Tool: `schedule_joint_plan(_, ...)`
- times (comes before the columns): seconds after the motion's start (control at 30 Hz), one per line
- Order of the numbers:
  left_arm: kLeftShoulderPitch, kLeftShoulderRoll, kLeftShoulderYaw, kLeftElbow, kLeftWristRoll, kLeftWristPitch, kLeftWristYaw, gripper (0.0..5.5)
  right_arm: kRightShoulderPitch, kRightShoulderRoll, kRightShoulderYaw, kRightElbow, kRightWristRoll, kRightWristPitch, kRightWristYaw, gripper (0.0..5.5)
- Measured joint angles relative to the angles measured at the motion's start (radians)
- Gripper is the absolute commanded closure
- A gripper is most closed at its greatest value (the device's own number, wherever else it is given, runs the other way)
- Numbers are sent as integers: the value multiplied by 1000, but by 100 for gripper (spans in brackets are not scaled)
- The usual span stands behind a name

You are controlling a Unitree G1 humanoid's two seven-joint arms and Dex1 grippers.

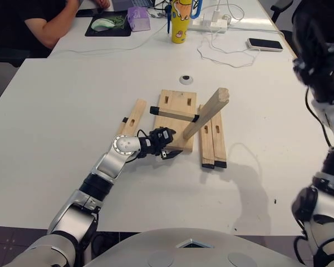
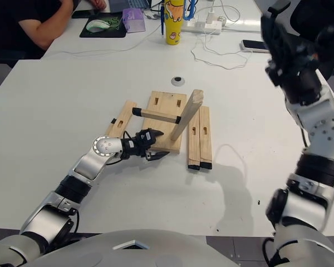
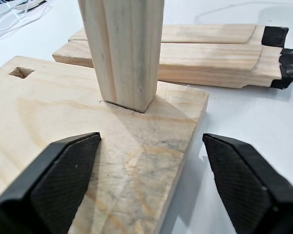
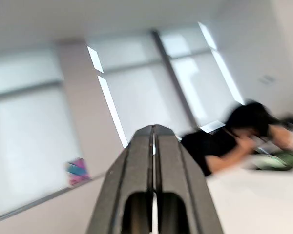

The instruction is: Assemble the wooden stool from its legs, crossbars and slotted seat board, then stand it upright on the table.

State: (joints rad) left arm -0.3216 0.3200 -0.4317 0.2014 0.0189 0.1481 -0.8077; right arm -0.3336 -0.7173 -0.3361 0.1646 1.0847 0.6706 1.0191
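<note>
Left tool (image 3: 151, 139): wide open and gripping nothing. Its two black fingers (image 3: 63, 180) sit either side of the near corner of the seat board, low over the surface.
Seat board (image 1: 177, 130): lies flat on the white surface (image 1: 72, 111) at the centre of the left eye frame, with slots showing toward its far end.
Standing leg (image 3: 122, 48): just beyond the open fingers, its foot set into the board near that corner. In the eye views it leans up toward the right of the frame rather than standing square.
Crossbar (image 1: 175, 114): black-tipped, raised above the board and meeting the leaning leg partway up. I cannot tell whether it is seated in the leg.
Spare legs (image 1: 212, 142): two lying side by side and touching, just right of the board.
Slotted piece (image 1: 134, 115): flat, just left of the board, beside the left arm.
Right tool (image 4: 154, 134): fingers pressed together, holding nothing. It is raised at the upper right of the eye frames, well apart from the wood.
Step in hand: probably fitting the first leg into the seat board.
Next move calls for: closing on the leg or the board corner, straightening the leg, then pressing it home without tipping the board.
</note>
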Motion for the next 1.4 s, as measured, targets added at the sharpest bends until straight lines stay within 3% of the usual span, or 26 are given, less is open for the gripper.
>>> schedule_joint_plan(0.13,18,1,5,-9,-3,2,10,161,259,-127,301,-123,-283,-40,227,547)
schedule_joint_plan(0.2,22,6,8,-10,-3,8,12,161,283,-116,414,-201,-361,-57,261,547)
schedule_joint_plan(0.3,18,6,4,-10,-3,8,10,161,229,-56,491,-234,-484,-118,204,547)
schedule_joint_plan(0.4,6,6,-2,-8,-3,8,8,161,167,-10,554,-263,-611,-173,124,547)
schedule_joint_plan(0.6,6,8,1,-8,-3,8,9,161,70,-49,675,-357,-839,-220,108,547)
schedule_joint_plan(0.97,6,2,0,-3,-3,8,13,161,8,30,865,-339,-1055,-221,66,547)
schedule_joint_plan(1.13,6,2,-3,-3,-4,8,12,161,-25,96,884,-295,-1159,-226,-20,547)
schedule_joint_plan(1.4,6,2,-2,-2,-4,9,15,161,-57,67,956,-350,-1325,-266,-14,547)
